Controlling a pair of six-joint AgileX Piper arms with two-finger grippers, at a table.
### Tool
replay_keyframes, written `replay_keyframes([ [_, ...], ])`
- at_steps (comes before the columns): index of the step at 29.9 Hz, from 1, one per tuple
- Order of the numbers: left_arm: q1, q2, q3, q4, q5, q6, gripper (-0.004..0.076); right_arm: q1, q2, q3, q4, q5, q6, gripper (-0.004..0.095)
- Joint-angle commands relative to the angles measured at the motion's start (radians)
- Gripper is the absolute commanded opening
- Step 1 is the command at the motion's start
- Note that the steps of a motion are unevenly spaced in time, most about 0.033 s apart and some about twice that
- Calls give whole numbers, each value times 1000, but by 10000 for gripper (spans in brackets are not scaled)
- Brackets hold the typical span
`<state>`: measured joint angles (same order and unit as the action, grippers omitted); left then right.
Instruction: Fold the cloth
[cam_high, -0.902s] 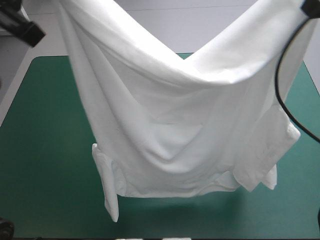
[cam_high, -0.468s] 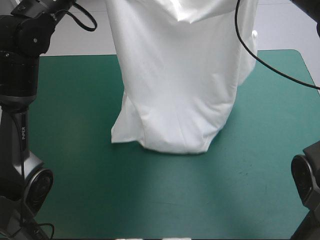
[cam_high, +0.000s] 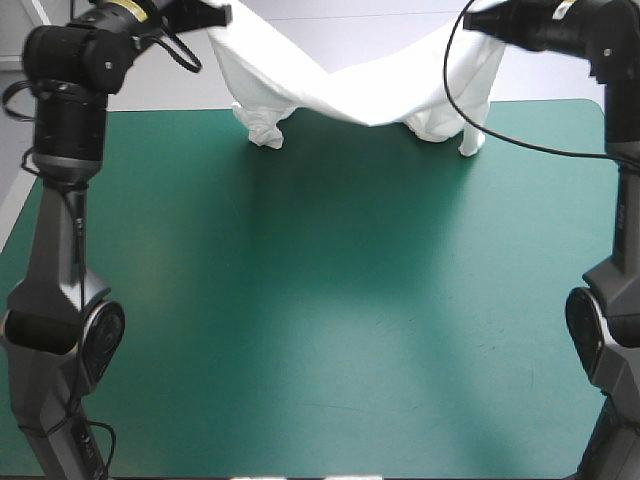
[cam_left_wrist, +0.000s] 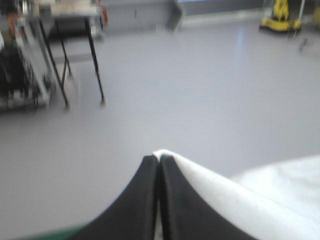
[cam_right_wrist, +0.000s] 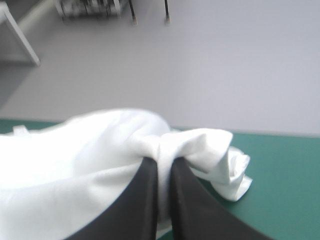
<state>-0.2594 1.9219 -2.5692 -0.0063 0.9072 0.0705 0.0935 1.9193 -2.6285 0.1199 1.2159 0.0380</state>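
Observation:
The white T-shirt hangs stretched between both grippers above the table's far edge, sagging in the middle, with its bunched ends dangling near the teal-green cover. My left gripper is shut on the T-shirt at the far left. My right gripper is shut on the T-shirt at the far right. In the left wrist view the black fingers meet with white cloth beside them. The right wrist view shows the gripper pinching a bunched fold of the T-shirt.
Both arms reach up along the table's left and right sides. A black cable loops down from the right wrist in front of the T-shirt's right end. Beyond the far edge lies grey floor.
Earlier the T-shirt hung wide and close to the camera, then draped down onto the table's middle. Now both grippers have carried it farther back and it hangs clear above the far edge.

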Motion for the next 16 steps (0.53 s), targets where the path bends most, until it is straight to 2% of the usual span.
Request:
replay_keyframes([
  [1,1,28,-17,14,162,-14,-9,-18,8,60,-9,2,43,-19],
  [4,1,93,-15,-16,312,-14,-9,-18,31,174,22,2,47,-19],
  [7,1,154,4,-79,378,-23,-9,-18,33,331,37,2,47,-19],
  [11,-1,164,133,-151,380,-35,-9,-18,-11,617,58,2,24,-19],
  [16,-3,54,508,-151,347,-27,-9,-29,-136,969,60,-63,13,-19],
])
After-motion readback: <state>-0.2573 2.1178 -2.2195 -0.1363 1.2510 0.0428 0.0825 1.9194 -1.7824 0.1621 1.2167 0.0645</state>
